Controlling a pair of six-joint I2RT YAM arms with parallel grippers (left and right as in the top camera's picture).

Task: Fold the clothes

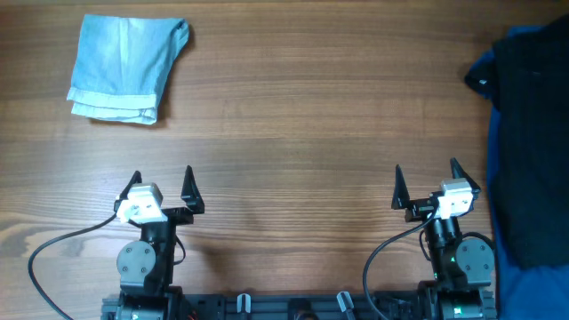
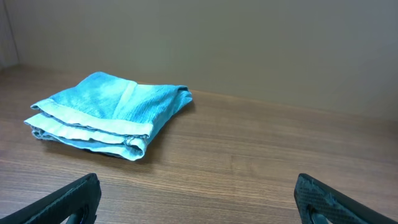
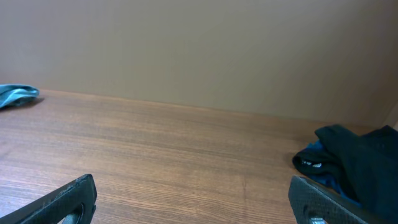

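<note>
At right, black clothes point(image 1: 533, 133) run off-frame; left claw point(image 1: 162, 178) and right claw point(image 1: 427, 171) gape empty.

One bench point(image 1: 293, 107). Two arms, each with one pincer: the left pincer point(image 1: 162, 178) and the right pincer point(image 1: 427, 171). One folded pale blue garment point(image 1: 129, 67). One black garment point(image 1: 533, 133) lies over blue cloth point(image 1: 480, 76); how many pieces the blue cloth makes cannot be told.

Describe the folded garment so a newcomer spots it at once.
On the wooden table, look to the far left corner, beyond the left gripper. The pale blue garment lies there alone, folded into a neat layered stack. It is the only light, tidy piece; the other clothes form a dark unfolded pile at the right edge.
</note>
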